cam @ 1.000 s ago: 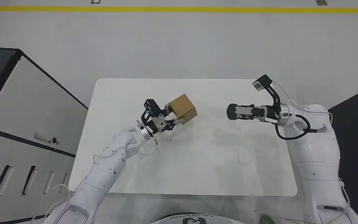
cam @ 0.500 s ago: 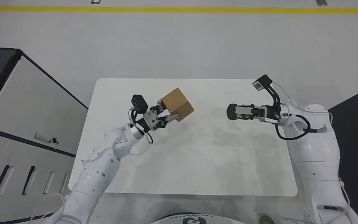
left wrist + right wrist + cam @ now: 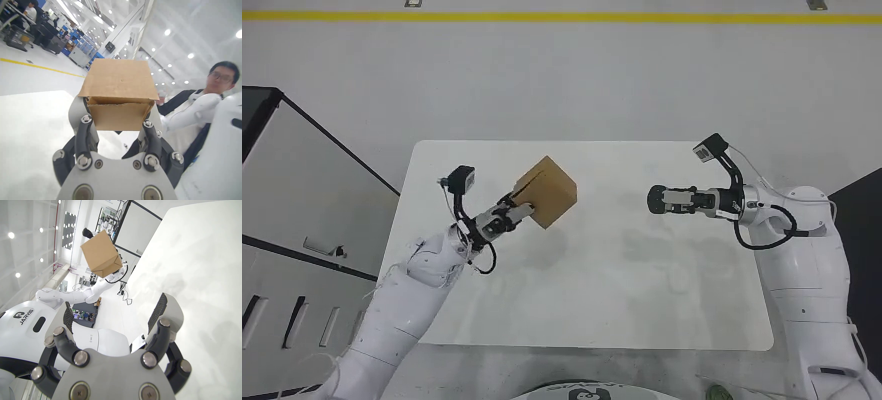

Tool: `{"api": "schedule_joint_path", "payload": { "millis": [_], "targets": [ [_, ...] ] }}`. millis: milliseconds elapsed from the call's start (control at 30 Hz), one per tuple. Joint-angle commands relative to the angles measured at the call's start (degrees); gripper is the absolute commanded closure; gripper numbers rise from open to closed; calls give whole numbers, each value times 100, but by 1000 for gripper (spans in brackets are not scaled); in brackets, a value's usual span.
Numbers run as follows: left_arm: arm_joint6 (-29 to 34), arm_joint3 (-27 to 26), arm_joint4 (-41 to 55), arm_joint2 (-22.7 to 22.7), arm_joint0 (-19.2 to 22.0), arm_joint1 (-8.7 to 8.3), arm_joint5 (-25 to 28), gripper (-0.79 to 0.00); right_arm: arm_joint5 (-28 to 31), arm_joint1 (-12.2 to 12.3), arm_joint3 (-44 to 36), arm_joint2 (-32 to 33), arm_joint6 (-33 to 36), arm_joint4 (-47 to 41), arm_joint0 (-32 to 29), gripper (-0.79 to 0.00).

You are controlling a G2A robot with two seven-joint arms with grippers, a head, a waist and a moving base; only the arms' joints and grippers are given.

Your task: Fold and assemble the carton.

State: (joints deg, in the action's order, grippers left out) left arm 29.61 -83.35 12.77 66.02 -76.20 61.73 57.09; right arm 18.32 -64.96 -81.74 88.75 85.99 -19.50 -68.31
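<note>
Cabinet [image 3: 292, 190], grey, stands on the floor [image 3: 562, 80] just off the surface's [image 3: 642, 290] left side, near the left arm. Yellow floor line [image 3: 562, 16] runs well beyond the far edge. The right gripper [image 3: 654, 198] hovers over the right part of the surface and points at the carton [image 3: 545, 190] from well apart. From its wrist view the carton [image 3: 101, 254] sits in the air beyond the right gripper [image 3: 115, 311].

Grip: the left gripper [image 3: 519, 210] has the carton by its near end, with fingers [image 3: 75, 111] clamped on opposite side faces. Carton [image 3: 118, 91] is brown cardboard, closed up, tilted, held off the surface over the left-centre area. In the left wrist view one flap edge overhangs the end face right at the left gripper [image 3: 117, 121]. In the right wrist view another end face shows folded flaps meeting at a seam.

Right-side fingers [image 3: 157, 311] are spread wide — ribbed pads showing, not touching the carton or the surface.

Surface is white with rounded corners and faint smudges. Floor is pale. The room is a big hall with ceiling lights [image 3: 190, 55] and racks [image 3: 81, 45] in the background.
</note>
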Motion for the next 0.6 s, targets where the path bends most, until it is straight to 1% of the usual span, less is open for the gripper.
{"api": "schedule_joint_path", "payload": {
  "millis": [0,200,233,300,367,400,500,567],
  "targets": [
    [557,-25,997,8,29,-51,-101,0,0,0,0,0,0,0,0,-785],
    [557,-25,997,8,29,-51,-101,0,0,0,0,0,0,0,0,-785],
    [398,-135,1314,-40,-24,-33,-213,0,0,0,0,0,0,0,0,-785],
    [549,-270,1716,-117,-87,-36,-367,0,0,0,0,0,0,0,0,-785],
    [935,-454,2460,-223,-163,-49,-564,0,0,0,0,0,0,0,0,-785],
    [1238,-534,2924,-252,-182,-64,-713,0,0,0,0,0,0,0,0,-785],
    [2297,-605,4222,-197,-212,-114,-1231,0,0,0,0,0,0,0,0,-785],
    [2985,-570,4900,-105,-225,-136,-1561,0,0,0,0,0,0,0,0,-785]
  ]
}}
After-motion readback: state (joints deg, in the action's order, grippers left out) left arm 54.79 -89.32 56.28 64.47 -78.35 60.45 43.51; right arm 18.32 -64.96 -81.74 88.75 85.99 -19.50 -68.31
